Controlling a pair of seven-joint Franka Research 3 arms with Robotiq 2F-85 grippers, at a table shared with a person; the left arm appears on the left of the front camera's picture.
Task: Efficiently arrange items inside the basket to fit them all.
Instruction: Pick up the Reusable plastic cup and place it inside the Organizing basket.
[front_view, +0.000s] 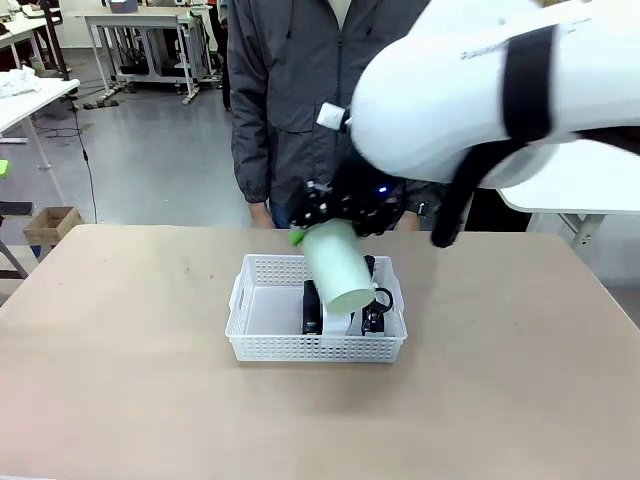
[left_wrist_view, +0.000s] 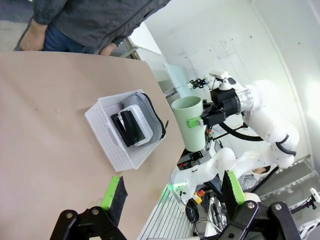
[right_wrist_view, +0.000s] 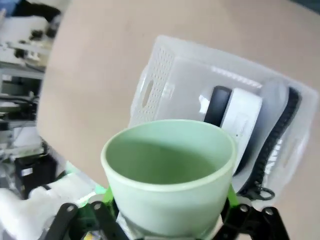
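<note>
My right gripper (front_view: 340, 215) is shut on the pale green cup (front_view: 338, 265) and holds it tilted in the air just over the white lattice basket (front_view: 290, 347). Inside the basket lie the black stapler (front_view: 312, 305), the small white box (front_view: 337, 323) and the grey pouch, whose black strap (front_view: 377, 305) loops along the right side. In the right wrist view the cup (right_wrist_view: 170, 170) stands between the green pads, with the basket (right_wrist_view: 157, 75), stapler (right_wrist_view: 218, 104), box (right_wrist_view: 243, 117) and pouch (right_wrist_view: 280, 107) beyond it. My left gripper (left_wrist_view: 172, 192) is open, off to the side of the basket (left_wrist_view: 102, 127).
A person in a dark jacket (front_view: 290, 90) stands at the table's far edge, behind the basket. The left half of the basket floor (front_view: 270, 312) is bare. Tan tabletop (front_view: 120, 380) spreads all around the basket.
</note>
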